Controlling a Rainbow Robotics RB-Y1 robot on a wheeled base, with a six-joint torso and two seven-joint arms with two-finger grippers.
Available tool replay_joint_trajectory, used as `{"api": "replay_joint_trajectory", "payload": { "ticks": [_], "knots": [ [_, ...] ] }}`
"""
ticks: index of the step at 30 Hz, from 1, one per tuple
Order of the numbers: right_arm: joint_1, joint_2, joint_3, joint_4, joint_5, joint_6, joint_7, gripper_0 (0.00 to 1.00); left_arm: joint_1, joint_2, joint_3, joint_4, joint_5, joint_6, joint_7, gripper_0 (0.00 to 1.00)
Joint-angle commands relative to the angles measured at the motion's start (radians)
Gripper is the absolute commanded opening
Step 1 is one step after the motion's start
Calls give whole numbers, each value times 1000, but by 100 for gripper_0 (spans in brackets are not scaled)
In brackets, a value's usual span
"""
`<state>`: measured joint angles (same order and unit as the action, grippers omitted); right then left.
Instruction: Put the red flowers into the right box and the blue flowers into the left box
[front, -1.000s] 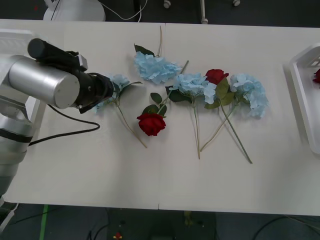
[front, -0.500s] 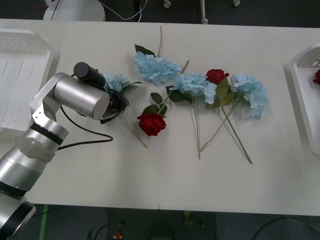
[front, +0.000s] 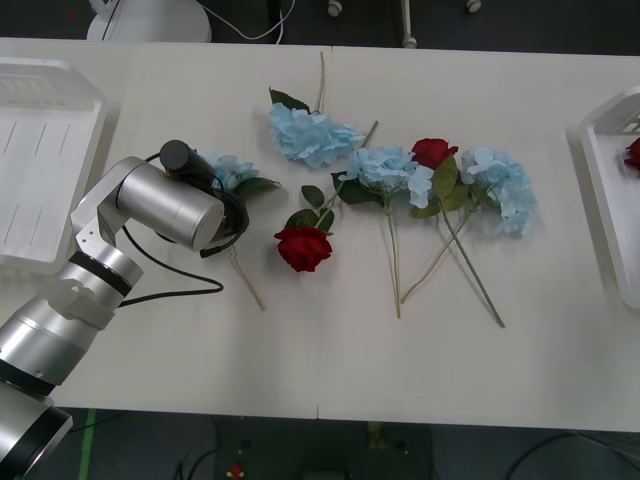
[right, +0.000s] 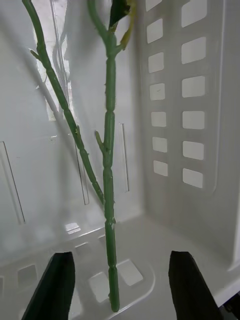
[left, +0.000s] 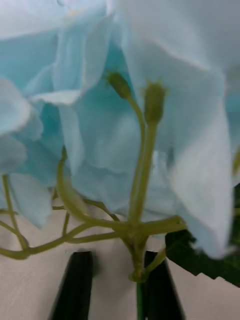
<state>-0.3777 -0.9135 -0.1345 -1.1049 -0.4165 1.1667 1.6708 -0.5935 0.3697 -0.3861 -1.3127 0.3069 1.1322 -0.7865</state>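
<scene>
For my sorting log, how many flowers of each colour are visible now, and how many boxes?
Blue flowers: 4, all on the table; the left gripper is at the leftmost one.
Red flowers: 3, two on the table, one in the right box.
White boxes: 2, the other being the left box.
Total: 9.

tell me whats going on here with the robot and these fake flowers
The left pincer is closing on the stem of the leftmost pale blue artificial flower, near the shallow white plastic left tray. Three more blue flowers and two red roses lie on the table. The right pincer hangs open over stems inside the white right tray.
</scene>
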Motion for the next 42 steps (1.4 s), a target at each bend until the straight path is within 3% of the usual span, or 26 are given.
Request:
{"api": "replay_joint_trajectory", "payload": {
  "ticks": [1,10,17,23,29,35,42],
  "knots": [
    [-41,13,-50,-1,-65,-2,3,82,-48,-6,4,-31,-8,-5,-10,0],
    [-136,13,-51,-24,-301,189,-174,92,-48,83,191,-269,55,186,-36,0],
    [-145,13,113,-234,-462,246,-652,97,-46,196,408,-332,38,235,-234,0],
    [-145,85,211,-388,-504,168,-990,100,-48,313,622,-198,80,225,-454,0],
    [-155,193,289,-454,-407,103,-1116,100,-46,354,822,13,83,100,-694,0],
    [-170,321,325,-452,-258,103,-1152,100,-48,390,862,219,70,-71,-790,0],
    [-170,432,351,-443,-117,110,-1261,100,-48,390,845,296,47,-149,-780,1]
  ]
}}
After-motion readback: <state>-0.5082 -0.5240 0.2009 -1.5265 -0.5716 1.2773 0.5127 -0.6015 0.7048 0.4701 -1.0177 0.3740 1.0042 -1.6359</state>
